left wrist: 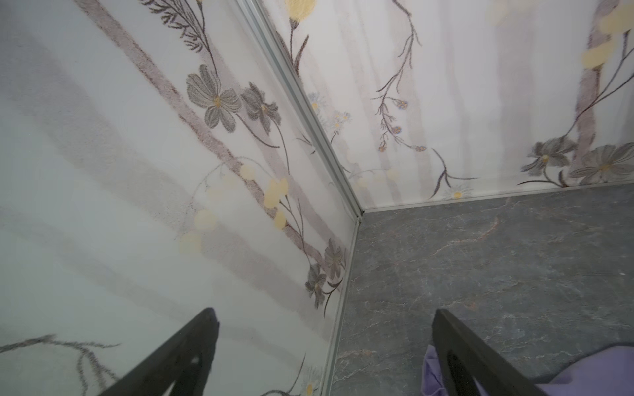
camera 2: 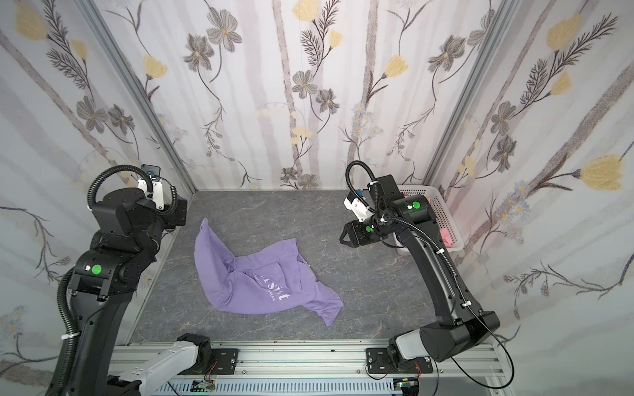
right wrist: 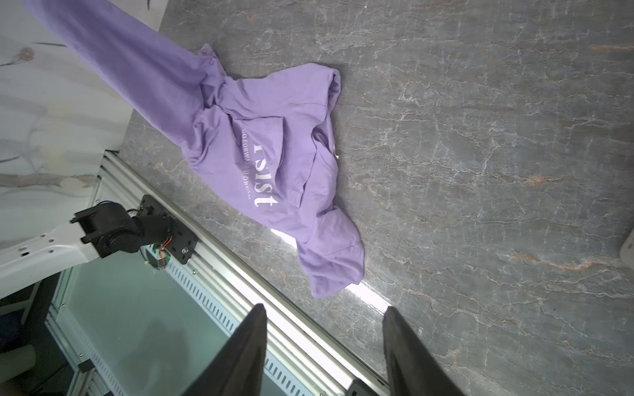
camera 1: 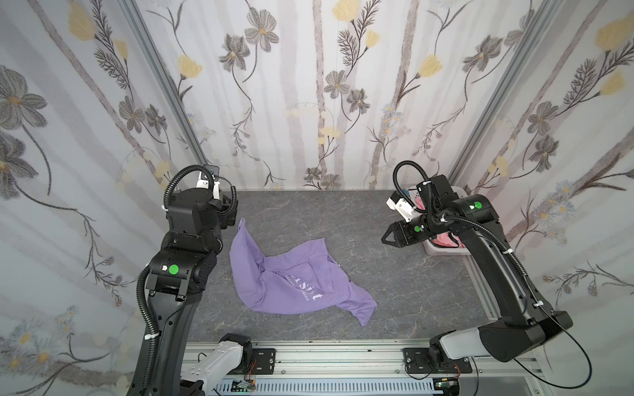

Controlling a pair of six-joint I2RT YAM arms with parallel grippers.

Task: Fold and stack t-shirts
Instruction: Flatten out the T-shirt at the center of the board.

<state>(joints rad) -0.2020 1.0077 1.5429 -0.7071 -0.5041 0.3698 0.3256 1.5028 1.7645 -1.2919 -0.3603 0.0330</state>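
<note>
Right wrist view: crumpled purple t-shirt (right wrist: 267, 144) lies centrally on the table (right wrist: 480, 171), lettering partly folded under. Mostly hidden behind the right arm (camera 2: 430, 267), the pink garment (camera 2: 446, 236) sits in the far basket (camera 2: 446, 209). Both the left gripper (left wrist: 325, 310) and the right gripper (right wrist: 324, 306) gape, empty.

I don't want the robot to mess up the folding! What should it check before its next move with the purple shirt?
1. Left jaws empty: ok, wide apart; the purple t-shirt is beside them, not between.
2. Right jaws empty: ok, apart, nothing between.
3. T-shirt spread flat: not ok, crumpled, one end raised near the left arm.
4. White lettering showing: ok, though partly folded over.
5. Pink garment out of the basket: not ok, it lies inside.
6. Bare table around the t-shirt: ok.
</note>
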